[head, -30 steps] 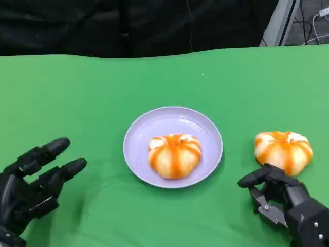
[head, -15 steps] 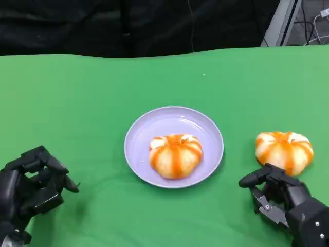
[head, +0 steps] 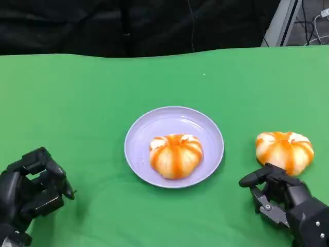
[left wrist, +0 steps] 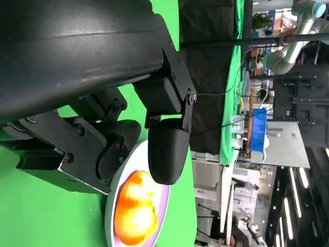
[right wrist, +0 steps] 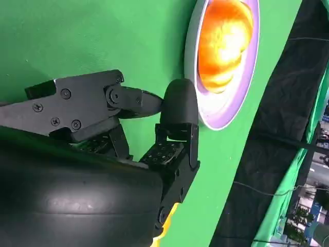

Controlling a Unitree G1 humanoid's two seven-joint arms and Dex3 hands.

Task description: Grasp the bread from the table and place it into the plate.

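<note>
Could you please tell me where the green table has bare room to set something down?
The green table is bare behind the round lilac plate, up to its far edge, and between the plate and the left hand. It is crowded at the right, where the orange-striped bread bun lies just beyond the right hand.

Bright and even from overhead across the green desk (head: 103, 92) in the head view; colours saturated, focus sharp edge to edge. Soft, short shadows only: a faint dark rim under the plate (head: 154, 123) on the near side, a dim patch beside the left hand (head: 31, 188). Mild sheen on the bread in the plate (head: 176, 155). Black and underexposed beyond the desk's far edge. In both wrist views, broad grey glare on the rounded black shell, slightly soft up close. Glowing, near-overexposed orange bread in the right wrist view.
</note>
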